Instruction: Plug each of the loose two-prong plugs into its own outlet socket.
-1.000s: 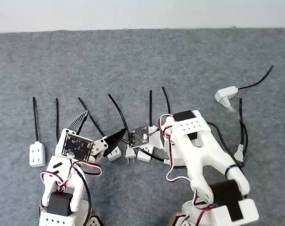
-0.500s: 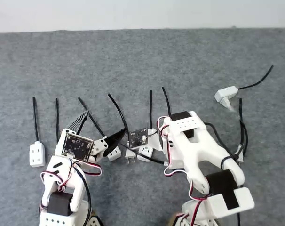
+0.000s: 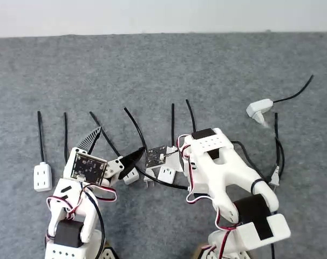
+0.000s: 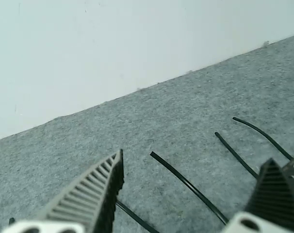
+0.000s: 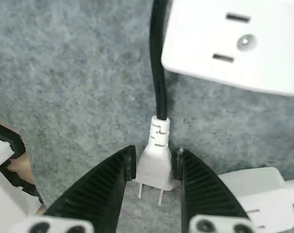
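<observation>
Right gripper (image 5: 155, 154) sits part open around the two-prong plug's body — prongs free for the outlet socket (image 5: 244, 48); left gripper (image 4: 195, 158) spread, idle.

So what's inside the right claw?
A small white plug lies between the right claw's open fingers, its two prongs and black cord showing. The carpet right under it is covered by the plug.

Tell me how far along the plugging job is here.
Done: nothing; no plug looks seated. In hand: nothing yet; the right gripper is about to close on a white plug, prongs bare, apart from an outlet socket. The left gripper is open and empty. Left: seating this plug, then the rest.
</observation>
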You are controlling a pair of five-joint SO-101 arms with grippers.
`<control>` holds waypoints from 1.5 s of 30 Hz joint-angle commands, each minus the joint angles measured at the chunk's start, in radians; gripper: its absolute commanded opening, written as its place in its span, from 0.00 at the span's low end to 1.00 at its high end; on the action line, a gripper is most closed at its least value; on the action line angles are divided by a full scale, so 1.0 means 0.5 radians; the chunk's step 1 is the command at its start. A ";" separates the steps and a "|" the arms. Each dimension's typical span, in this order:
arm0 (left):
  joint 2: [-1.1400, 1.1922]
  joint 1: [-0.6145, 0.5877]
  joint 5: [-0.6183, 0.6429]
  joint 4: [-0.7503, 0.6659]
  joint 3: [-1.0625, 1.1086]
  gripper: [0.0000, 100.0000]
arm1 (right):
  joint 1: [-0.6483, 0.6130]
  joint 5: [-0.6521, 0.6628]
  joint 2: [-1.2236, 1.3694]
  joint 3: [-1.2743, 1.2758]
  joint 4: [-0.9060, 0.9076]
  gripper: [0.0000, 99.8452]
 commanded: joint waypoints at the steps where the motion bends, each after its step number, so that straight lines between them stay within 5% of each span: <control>1: -0.040 0.012 -0.021 -0.058 -0.029 0.41 | -0.029 -0.034 0.017 -0.015 0.005 0.14; 9: -0.040 0.009 -0.021 -0.058 -0.029 0.41 | -0.035 -0.034 0.017 0.006 0.005 0.13; 13: -0.040 0.009 -0.021 -0.058 -0.029 0.41 | -0.038 -0.028 0.044 0.006 0.005 0.00; 45: -0.040 0.009 -0.021 -0.061 -0.029 0.41 | -0.044 -0.037 0.232 -0.009 0.176 0.02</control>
